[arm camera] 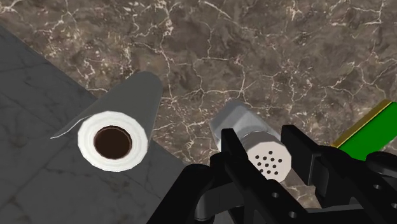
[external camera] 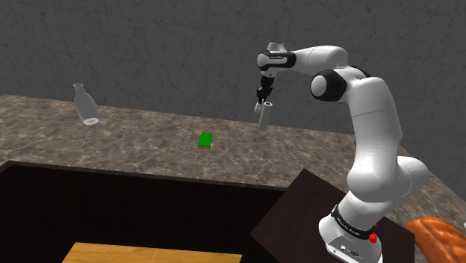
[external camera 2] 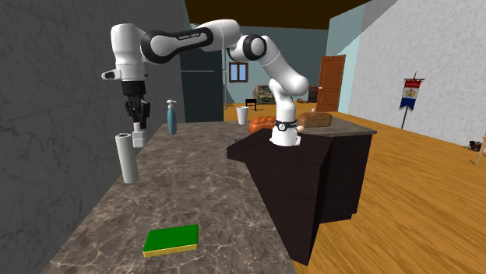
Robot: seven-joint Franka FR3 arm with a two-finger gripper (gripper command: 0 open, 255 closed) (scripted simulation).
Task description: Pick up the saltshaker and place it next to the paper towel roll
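A small grey saltshaker (arm camera: 270,159) with a white perforated top sits between the two black fingers of my gripper (arm camera: 266,143), which is shut on it. In the second exterior view the gripper (external camera 2: 139,123) points down and holds the saltshaker (external camera 2: 139,138) close beside the upright paper towel roll (external camera 2: 126,157), by the grey wall. The roll (arm camera: 114,140) shows its dark core next to the shaker. In the shoulder view the gripper (external camera: 261,97) hangs right over the roll (external camera: 263,119). I cannot tell whether the shaker's base touches the counter.
On the brown marble counter (external camera 2: 210,194) lie a green sponge (external camera 2: 171,239), and further off stand a blue soap bottle (external camera 2: 170,117) and a white cup (external camera 2: 242,115). A clear glass bottle (external camera: 85,104) stands far toward the shoulder view's left. The grey wall (external camera: 149,52) runs along the counter.
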